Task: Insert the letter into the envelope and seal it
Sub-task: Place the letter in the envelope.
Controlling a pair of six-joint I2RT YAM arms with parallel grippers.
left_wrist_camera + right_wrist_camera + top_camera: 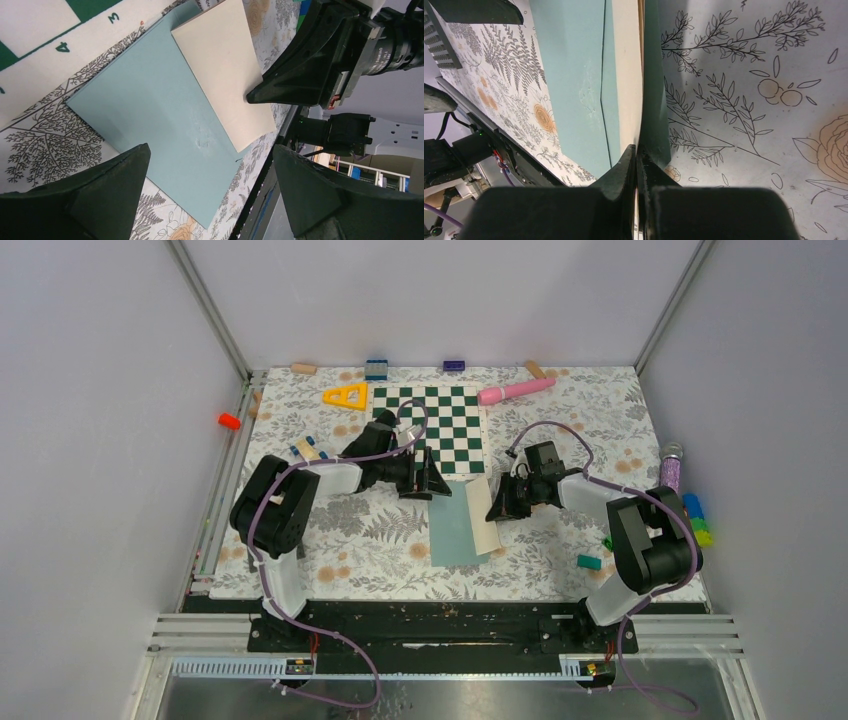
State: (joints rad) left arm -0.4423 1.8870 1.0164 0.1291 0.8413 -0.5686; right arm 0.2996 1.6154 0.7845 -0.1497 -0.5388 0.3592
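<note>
1. Letter (486, 517) lay on the flowered table (350, 540), just on the near side of the chessboard (440, 425). Its left part was over or inside the envelope (450, 532), and its cream right part stuck out past the envelope's right edge.
2. Envelope rested flat beneath it near the middle of the table, long side running from far to near. No view showed how deep the sheet sat in the pocket.
3. Right gripper (498, 510) was down at the letter's right edge, its fingers pressed together with the thin sheet apparently pinched between them.
4. Left gripper (210, 150) was poised by the envelope's far end, at the chessboard's near edge, its fingers wide apart and holding nothing.
5. Insertion looked part done at best: a broad strip of cream paper was exposed, so the letter was not fully in.
6. Work left, on this showing, was to slide the sheet the rest of the way left into the pocket, fold the flap over and press it shut. The flap could not be made out with certainty, and no sealing was in evidence.
</note>
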